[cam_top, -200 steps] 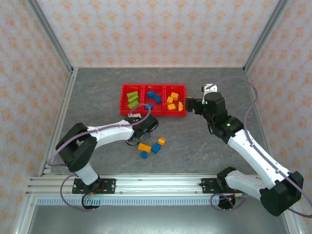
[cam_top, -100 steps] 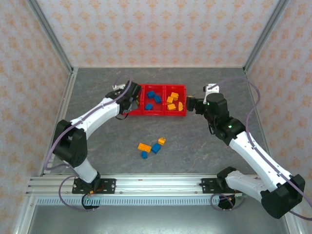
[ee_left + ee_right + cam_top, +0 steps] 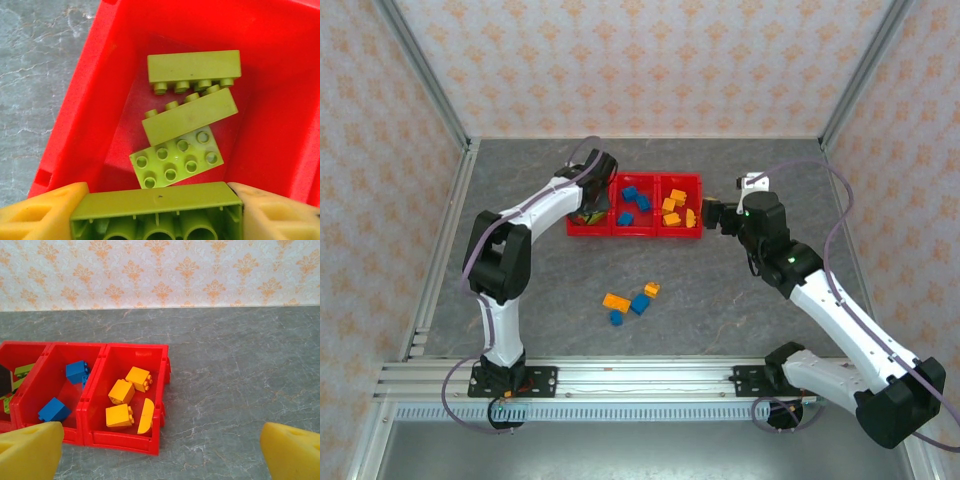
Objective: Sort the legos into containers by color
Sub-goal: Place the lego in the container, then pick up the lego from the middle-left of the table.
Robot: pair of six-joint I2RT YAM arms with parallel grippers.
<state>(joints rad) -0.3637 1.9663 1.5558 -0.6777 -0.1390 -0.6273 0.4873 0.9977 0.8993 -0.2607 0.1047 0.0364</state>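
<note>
The left fingers (image 3: pixel 35 215) clamp a lime lego (image 3: pixel 155 204) over the leftmost bin (image 3: pixel 280 130), where three lime legos (image 3: pixel 176 161) lie just beyond them; release should come low and level, while the right fingers (image 3: pixel 292 447) stand apart.

Plastic pretty much everywhere
Red containers (image 3: pixel 280 100) are smooth, slightly glossy plastic, lime legos (image 3: pixel 192 117) smooth with a soft sheen. Bench (image 3: pixel 240 370) is a matt grey stone-look surface; the yellow fingers (image 3: pixel 35 215) look grainy and matt.
</note>
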